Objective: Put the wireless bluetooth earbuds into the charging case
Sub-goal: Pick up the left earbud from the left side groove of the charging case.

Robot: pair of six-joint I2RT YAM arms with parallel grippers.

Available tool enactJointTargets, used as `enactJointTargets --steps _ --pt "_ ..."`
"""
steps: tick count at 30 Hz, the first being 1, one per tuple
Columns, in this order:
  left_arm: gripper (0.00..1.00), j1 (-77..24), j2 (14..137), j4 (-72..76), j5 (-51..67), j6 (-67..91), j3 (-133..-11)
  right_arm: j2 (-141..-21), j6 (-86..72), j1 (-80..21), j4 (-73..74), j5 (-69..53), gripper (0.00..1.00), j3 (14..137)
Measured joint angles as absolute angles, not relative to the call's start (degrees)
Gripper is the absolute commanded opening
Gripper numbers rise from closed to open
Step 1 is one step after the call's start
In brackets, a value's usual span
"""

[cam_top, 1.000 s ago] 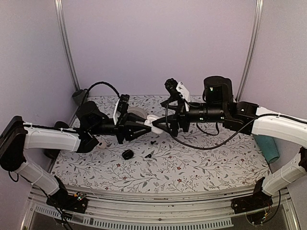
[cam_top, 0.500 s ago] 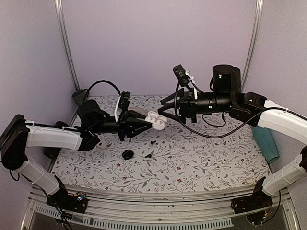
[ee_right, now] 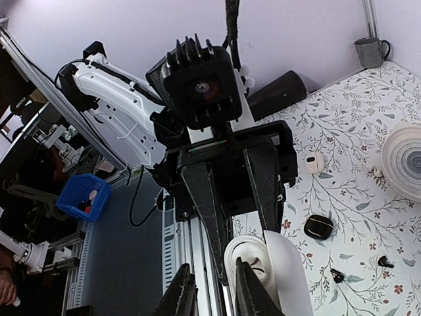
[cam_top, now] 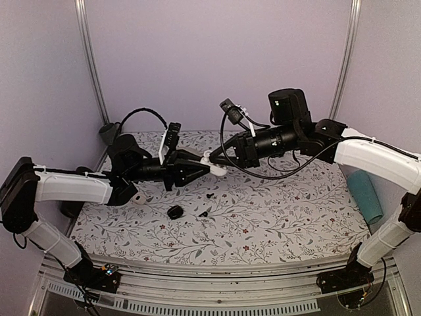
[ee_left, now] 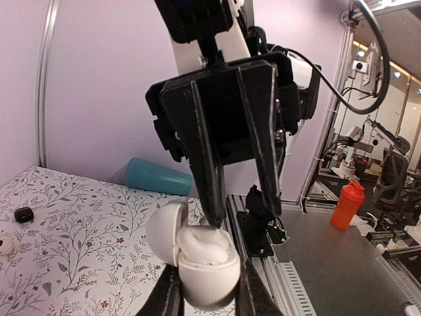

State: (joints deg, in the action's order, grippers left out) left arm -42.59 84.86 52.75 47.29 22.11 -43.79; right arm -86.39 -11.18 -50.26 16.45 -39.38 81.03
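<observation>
The white charging case (ee_left: pixel 204 253) hangs above the table with its lid swung open, and my left gripper (ee_left: pixel 209 270) is shut on its body. In the top view the case (cam_top: pixel 212 160) sits between the two grippers at mid-table. My right gripper (ee_left: pixel 243 214) reaches in from the opposite side. It is open a narrow way with nothing between its fingers, and one fingertip (ee_left: pixel 214 217) rests at the case's open cavity. From the right wrist, the right gripper (ee_right: pixel 212 262) has one finger inside the case (ee_right: pixel 289 276). One small white object (ee_right: pixel 314 161) lies on the table by the left arm (cam_top: pixel 140 197).
A black case (cam_top: pixel 175 212) and small black bits (cam_top: pixel 210 195) lie on the floral cloth below the grippers. A teal cylinder (cam_top: pixel 367 196) lies at the right edge and a grey mug (cam_top: pixel 108 131) stands at the back left. A white roll (ee_right: pixel 404 161) sits behind.
My right gripper drew back and up from the case, then returned to it with its jaws narrowed from wide. The left gripper kept the case and shifted slightly.
</observation>
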Motion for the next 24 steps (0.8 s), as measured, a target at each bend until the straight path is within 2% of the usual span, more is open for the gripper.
enactJointTargets --steps 4,6,13,24 --pt "0.00 -42.57 84.86 52.36 47.27 22.13 -44.14 -87.18 -12.23 -50.22 16.75 -39.88 0.20 82.17" --pt "0.00 -42.57 84.86 52.18 47.27 22.15 -44.14 -87.18 -12.51 -50.22 16.78 -40.03 0.14 82.24" --pt "0.00 -42.57 84.86 51.72 47.24 22.35 -44.23 -87.77 -12.91 -50.17 18.06 -40.60 0.05 82.28" --pt "0.00 -42.30 84.86 51.00 47.11 22.41 -44.60 -88.29 -12.40 -50.17 20.27 -39.51 0.03 82.56"
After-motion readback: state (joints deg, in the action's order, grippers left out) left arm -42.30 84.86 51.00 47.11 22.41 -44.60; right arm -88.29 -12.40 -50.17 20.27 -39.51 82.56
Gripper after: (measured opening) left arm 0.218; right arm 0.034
